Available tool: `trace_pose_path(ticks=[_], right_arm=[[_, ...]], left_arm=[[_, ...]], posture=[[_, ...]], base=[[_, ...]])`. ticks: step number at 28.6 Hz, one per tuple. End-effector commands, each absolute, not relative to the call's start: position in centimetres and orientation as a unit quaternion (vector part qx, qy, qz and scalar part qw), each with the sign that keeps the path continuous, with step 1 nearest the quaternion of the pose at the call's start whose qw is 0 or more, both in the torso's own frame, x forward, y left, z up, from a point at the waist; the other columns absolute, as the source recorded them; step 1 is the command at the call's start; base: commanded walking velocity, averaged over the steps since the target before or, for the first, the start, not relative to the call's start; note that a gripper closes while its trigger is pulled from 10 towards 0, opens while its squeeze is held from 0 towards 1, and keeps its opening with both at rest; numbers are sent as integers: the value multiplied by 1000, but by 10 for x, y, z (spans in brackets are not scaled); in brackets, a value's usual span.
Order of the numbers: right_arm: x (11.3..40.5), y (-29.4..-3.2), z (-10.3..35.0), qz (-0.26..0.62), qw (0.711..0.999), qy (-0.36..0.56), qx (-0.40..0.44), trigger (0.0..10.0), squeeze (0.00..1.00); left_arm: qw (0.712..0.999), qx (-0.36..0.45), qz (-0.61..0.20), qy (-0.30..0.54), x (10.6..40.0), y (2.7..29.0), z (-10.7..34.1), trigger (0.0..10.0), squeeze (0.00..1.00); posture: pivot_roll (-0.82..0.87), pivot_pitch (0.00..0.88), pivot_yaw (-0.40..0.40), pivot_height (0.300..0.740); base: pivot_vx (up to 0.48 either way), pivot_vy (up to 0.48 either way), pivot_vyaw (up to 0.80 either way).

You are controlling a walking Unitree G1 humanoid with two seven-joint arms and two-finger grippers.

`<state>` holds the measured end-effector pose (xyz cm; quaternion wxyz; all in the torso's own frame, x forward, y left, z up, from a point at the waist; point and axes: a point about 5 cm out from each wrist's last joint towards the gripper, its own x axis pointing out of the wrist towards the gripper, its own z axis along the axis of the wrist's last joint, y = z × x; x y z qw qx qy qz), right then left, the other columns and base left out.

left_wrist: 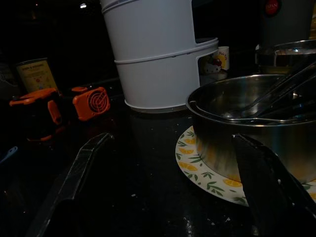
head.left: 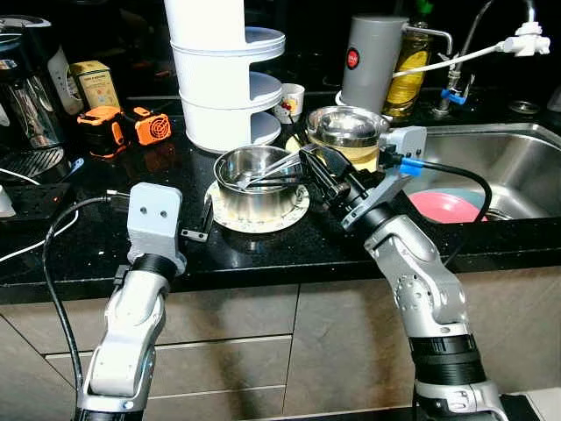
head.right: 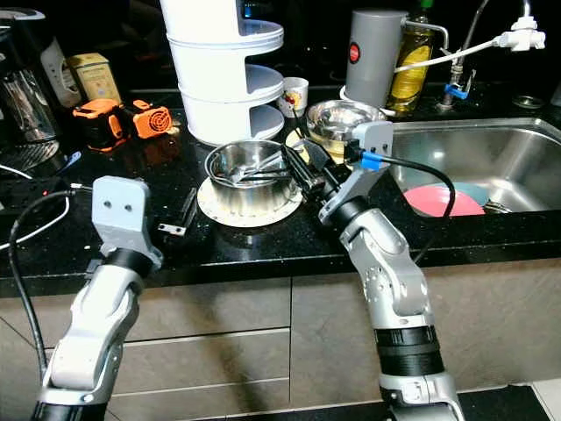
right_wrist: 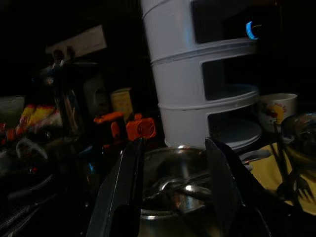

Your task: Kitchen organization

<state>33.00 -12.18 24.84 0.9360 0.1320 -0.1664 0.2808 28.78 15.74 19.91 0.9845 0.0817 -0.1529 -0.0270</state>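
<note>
A steel bowl with several metal utensils in it stands on a lemon-patterned plate on the black counter. My right gripper is at the bowl's right rim, open, its fingers straddling the rim above the utensil handles without touching them. My left gripper hovers over the counter just left of the plate, open wide, the bowl ahead of one finger. A second steel bowl sits behind my right gripper.
A white tiered rack stands behind the bowl, with a small cup beside it. An orange tool and a coffee machine are at the left. A grey jug, an oil bottle and a sink holding a pink plate are at the right.
</note>
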Motion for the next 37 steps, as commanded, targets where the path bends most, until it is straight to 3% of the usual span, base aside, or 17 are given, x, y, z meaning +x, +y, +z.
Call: trace_pose_path(ticks=[1,3,4,5,6,12,17,21,30,31,32,33,35,36,37], right_arm=[[330,-130,252,263,935,-184,153,10000,0],[331,-138,256,243,930,-196,194,10000,0],[333,-148,259,226,924,-207,229,10000,906],[333,-148,259,226,924,-207,229,10000,906],[333,-158,260,213,919,-214,252,10000,1000],[330,-171,254,220,920,-214,242,10000,1000],[318,-155,234,313,925,-169,134,10000,1000],[319,-151,221,304,937,-144,94,10000,1000],[323,-143,216,284,943,-142,96,10000,1000],[323,-139,214,286,944,-135,96,10000,816],[323,-139,214,286,944,-135,96,10000,816],[324,-136,212,288,944,-129,95,10000,467],[324,-135,212,288,944,-127,96,10000,467],[324,-134,211,288,945,-125,96,10000,282],[325,-130,210,291,944,-120,96,10000,263]], left_arm=[[985,79,-30,-151,289,155,198,10000,0],[985,79,-31,-150,289,155,198,10000,0],[985,78,-31,-150,289,154,198,10000,0],[985,78,-31,-150,289,154,198,10000,0],[985,78,-32,-150,289,154,198,10000,0],[985,79,-32,-150,290,154,198,10000,0],[985,79,-33,-150,289,154,198,10000,0],[985,80,-33,-150,290,155,199,10000,0],[985,80,-36,-151,290,154,199,10000,0],[985,80,-35,-151,290,154,199,10000,0],[985,80,-35,-151,290,154,199,10000,0],[985,80,-35,-151,290,154,200,10000,0],[985,80,-35,-151,290,154,200,10000,0],[985,80,-34,-151,289,153,200,10000,0],[985,79,-34,-151,289,153,199,10000,0]], posture=[[42,0,-15,740],[42,0,-14,740],[42,0,-14,740],[42,0,-14,740],[42,0,-13,740],[42,0,-13,740],[44,0,-12,740],[43,0,-8,740],[48,0,-7,740],[49,0,-9,740],[49,0,-9,740],[50,0,-11,740],[50,0,-11,740],[50,0,-13,740],[51,0,-15,740]], base=[[0,0,0],[0,0,0],[0,0,0],[0,0,0],[0,0,0],[0,0,0],[0,0,0],[0,0,0],[0,0,0],[0,0,0],[0,0,0],[0,0,0],[0,0,0],[0,0,0],[0,0,0]])
